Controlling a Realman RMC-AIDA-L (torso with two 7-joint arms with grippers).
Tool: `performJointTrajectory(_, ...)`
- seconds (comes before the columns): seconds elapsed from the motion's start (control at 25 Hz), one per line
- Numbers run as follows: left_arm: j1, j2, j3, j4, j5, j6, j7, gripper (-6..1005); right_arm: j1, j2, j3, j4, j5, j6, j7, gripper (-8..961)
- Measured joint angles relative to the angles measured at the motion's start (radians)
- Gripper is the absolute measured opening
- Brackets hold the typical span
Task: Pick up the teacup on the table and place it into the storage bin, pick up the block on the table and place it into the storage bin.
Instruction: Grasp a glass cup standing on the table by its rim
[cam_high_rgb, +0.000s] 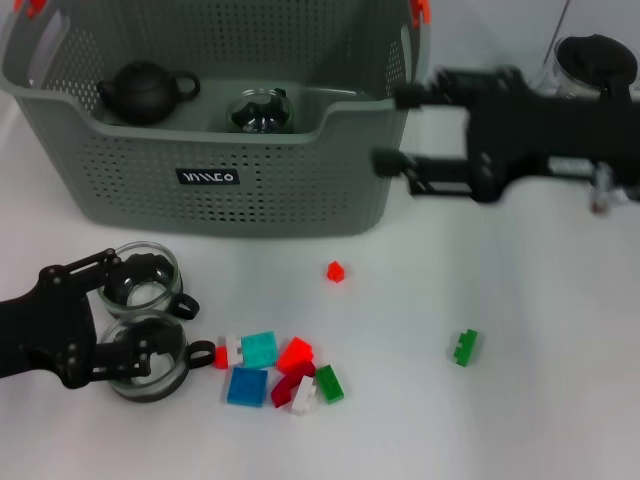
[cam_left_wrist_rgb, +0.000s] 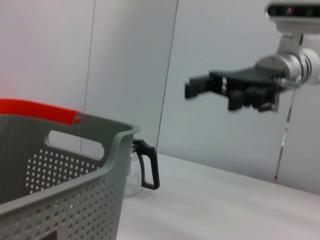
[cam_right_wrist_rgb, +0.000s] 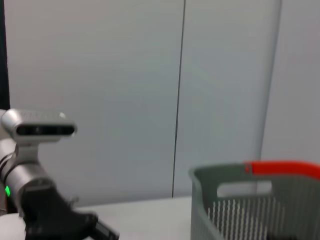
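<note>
Two glass teacups stand at the front left, one (cam_high_rgb: 142, 282) behind the other (cam_high_rgb: 148, 358). My left gripper (cam_high_rgb: 155, 308) is open over them, with one finger across each cup; I cannot tell if it touches them. Several coloured blocks lie in a cluster (cam_high_rgb: 275, 368), with a small red block (cam_high_rgb: 335, 271) and a green block (cam_high_rgb: 464, 347) apart from it. The grey-green storage bin (cam_high_rgb: 300, 190) stands at the back and holds a dark teapot (cam_high_rgb: 145, 92) and a glass item (cam_high_rgb: 260, 110). My right gripper (cam_high_rgb: 392, 128) is open and empty beside the bin's right wall; it also shows in the left wrist view (cam_left_wrist_rgb: 200, 87).
A glass pitcher with a black lid (cam_high_rgb: 595, 60) stands at the back right behind my right arm; its black handle (cam_left_wrist_rgb: 149, 170) shows past the bin's corner (cam_left_wrist_rgb: 75, 190). The bin's rim and orange tab (cam_right_wrist_rgb: 280, 172) show in the right wrist view.
</note>
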Motion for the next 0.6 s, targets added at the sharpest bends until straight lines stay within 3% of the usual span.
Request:
performJointTrajectory(0.24, -0.014, 0.002, 0.001, 0.019, -0.001, 0.018, -0.038, 902, -0.05, -0.004, 0.041, 0.025, -0.093, -0.132, -0.028, 751)
performJointTrajectory(0.6, -0.036, 0.009, 0.005, 0.054, 0.001, 0.036, -0.119, 902, 0.014, -0.014, 0.111, 0.122, -0.254, -0.236, -0.008, 749)
